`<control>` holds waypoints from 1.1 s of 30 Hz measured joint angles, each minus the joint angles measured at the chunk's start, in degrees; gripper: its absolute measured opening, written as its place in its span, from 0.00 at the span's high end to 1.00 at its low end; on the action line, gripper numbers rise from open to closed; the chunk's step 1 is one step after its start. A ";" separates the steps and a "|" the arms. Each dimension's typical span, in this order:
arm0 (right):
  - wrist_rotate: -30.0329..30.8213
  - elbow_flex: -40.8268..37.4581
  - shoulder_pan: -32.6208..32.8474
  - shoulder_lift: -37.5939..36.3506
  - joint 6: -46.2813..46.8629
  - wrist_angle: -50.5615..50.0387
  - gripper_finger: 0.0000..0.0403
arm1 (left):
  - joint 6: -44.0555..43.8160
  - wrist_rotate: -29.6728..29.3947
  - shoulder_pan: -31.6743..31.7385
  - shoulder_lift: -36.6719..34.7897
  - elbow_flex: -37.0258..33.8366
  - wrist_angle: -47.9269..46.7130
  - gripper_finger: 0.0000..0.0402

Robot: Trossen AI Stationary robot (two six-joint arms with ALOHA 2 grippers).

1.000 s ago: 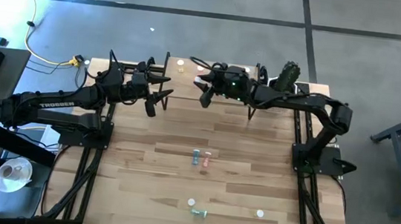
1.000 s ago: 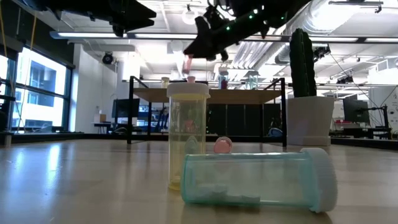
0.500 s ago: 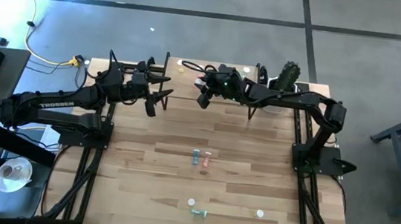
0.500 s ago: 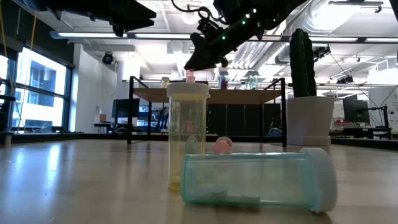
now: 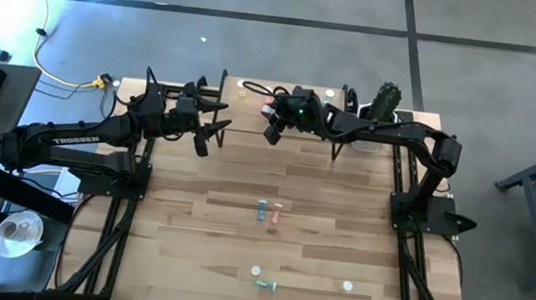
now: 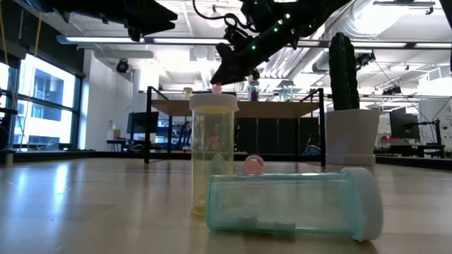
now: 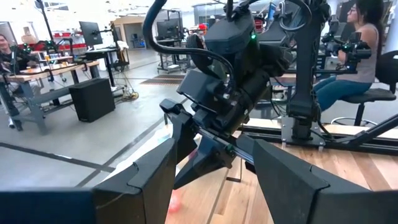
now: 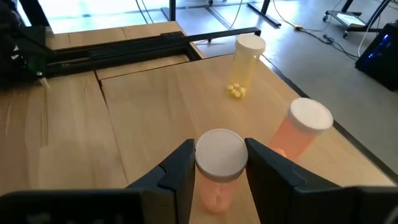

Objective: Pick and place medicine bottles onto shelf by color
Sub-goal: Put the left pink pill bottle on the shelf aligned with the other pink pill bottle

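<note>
My right gripper (image 8: 219, 180) is over the light-wood shelf (image 5: 244, 108) at the table's far edge, shut on a pink bottle with a white cap (image 8: 219, 155). A second pink bottle (image 8: 305, 127) and a yellow bottle (image 8: 247, 57) stand upright on the shelf board (image 8: 149, 106) beyond it. In the low view the held bottle (image 6: 217, 88) is at shelf-top height under the gripper. My left gripper (image 5: 212, 129) hangs open and empty just left of the shelf. Several more bottles are on the tabletop, among them a blue one (image 5: 262, 209) and a pink one (image 5: 277, 211). My right gripper pinches the pink bottle between its two fingers (image 8: 180, 171), on opposite sides of the body just under the white cap (image 8: 219, 149). The fingers slant down from above and from the table's right. The bottle stands upright. I cannot tell whether its bottom touches the shelf.
A cactus in a white pot (image 5: 385, 102) stands at the shelf's right end. Near the table's front edge a yellow bottle (image 6: 213, 152) stands upright and a green bottle (image 6: 293, 201) lies on its side. A seated person (image 7: 364, 43) shows beyond the table.
My right gripper has come down toward the shelf top with the pink bottle and gone a little toward the table's left. The bottle has stayed upright between the fingers.
</note>
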 joint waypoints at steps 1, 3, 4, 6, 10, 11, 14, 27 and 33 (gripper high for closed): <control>0.00 0.00 -0.10 -0.02 0.17 -0.11 0.71 | 0.00 0.00 0.00 0.00 0.00 0.00 0.50; 0.00 0.00 -0.11 -0.02 0.55 -0.13 0.71 | 0.00 0.00 0.00 0.00 0.00 0.00 0.50; 0.00 0.00 -0.13 -0.02 0.51 -0.15 0.71 | 0.00 0.00 0.00 0.00 0.00 -0.02 0.50; 0.00 0.00 -0.13 -0.02 0.31 -0.21 0.71 | 0.00 0.00 0.00 0.00 0.00 -0.01 0.50; -0.03 0.00 -0.13 -0.02 0.15 -0.28 0.71 | 0.00 0.00 0.00 0.00 0.00 0.00 0.50; -0.28 0.00 -0.13 -0.02 0.15 -0.28 0.71 | 0.00 0.00 0.00 0.00 0.00 -0.01 0.50; -0.87 0.00 -0.13 -0.02 1.16 -0.28 0.70 | 0.00 0.02 0.00 0.00 0.00 -0.02 0.50; -1.22 -0.09 -0.13 -0.02 1.68 -0.48 0.63 | 0.00 0.02 0.00 0.00 0.00 0.00 0.50; 0.91 -0.02 -0.13 -0.02 1.96 -0.41 0.58 | 0.00 0.02 0.00 0.00 0.00 -0.02 0.50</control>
